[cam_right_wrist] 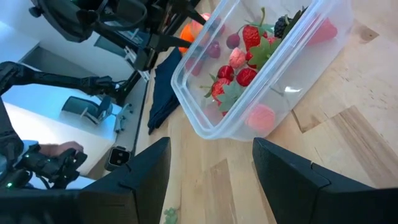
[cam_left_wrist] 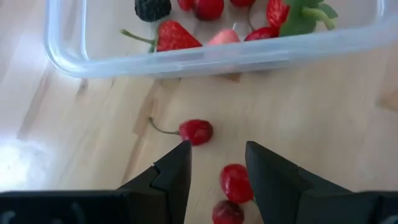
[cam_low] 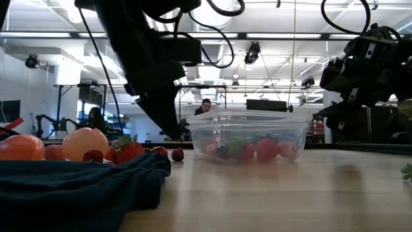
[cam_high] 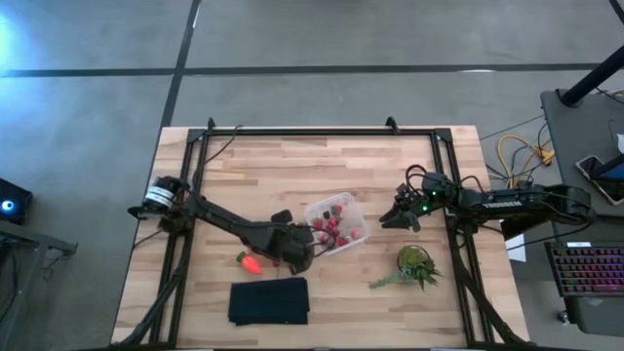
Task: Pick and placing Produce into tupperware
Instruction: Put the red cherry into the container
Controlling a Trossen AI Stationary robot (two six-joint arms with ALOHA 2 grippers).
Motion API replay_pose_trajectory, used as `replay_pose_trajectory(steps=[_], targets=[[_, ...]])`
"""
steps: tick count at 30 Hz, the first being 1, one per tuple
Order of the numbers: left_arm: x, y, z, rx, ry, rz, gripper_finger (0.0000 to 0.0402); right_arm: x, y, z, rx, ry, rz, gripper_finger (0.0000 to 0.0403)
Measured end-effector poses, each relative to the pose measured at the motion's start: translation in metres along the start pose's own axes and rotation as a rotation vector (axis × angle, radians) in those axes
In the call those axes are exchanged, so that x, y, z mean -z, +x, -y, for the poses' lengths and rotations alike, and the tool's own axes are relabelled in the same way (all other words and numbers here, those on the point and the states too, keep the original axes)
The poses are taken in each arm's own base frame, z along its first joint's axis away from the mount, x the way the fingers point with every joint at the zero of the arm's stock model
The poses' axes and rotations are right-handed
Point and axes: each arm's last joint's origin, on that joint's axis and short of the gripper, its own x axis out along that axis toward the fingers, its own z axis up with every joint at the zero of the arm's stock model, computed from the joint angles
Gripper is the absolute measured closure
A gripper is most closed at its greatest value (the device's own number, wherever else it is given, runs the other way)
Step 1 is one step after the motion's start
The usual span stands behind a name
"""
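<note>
Fingers [cam_left_wrist: 217, 168] spread, hovering over produce [cam_left_wrist: 236, 182]

Red strawberries [cam_left_wrist: 175, 37] with green leaves fill the clear tupperware [cam_high: 335, 225] beside a black mat [cam_high: 269, 300].

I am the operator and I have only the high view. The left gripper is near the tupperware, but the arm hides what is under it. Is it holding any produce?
Observer: No. The left gripper is open and empty, above loose red pieces on the wood; a red cherry with a stem lies just ahead of its fingertips.
Operator: How many loose pieces there?
Observer: Three show in the left wrist view: that cherry and two red pieces between the fingers.
Operator: And the right gripper?
Observer: The right gripper is open, holds nothing, and faces the tupperware from the other side.
</note>
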Motion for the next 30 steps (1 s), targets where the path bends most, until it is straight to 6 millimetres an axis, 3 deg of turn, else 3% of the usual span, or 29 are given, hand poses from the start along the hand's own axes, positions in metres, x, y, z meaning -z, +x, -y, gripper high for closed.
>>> replay_pose_trajectory(steps=[14, 24, 30], targets=[[-0.009, 0.007, -0.012, 0.018, -0.316, -0.017, 0.0265, 0.0, 0.0, 0.0, 0.0, -0.019, 0.0, 0.0184], [-0.012, 0.014, -0.022, 0.046, -0.939, -0.108, 0.0265, 0.0, 0.0, 0.0, 0.001, -0.034, 0.0, 0.0184], [-0.015, 0.017, -0.029, 0.045, -0.996, -0.123, 0.0265, 0.0, 0.0, 0.0, 0.001, -0.041, 0.0, 0.0184]])
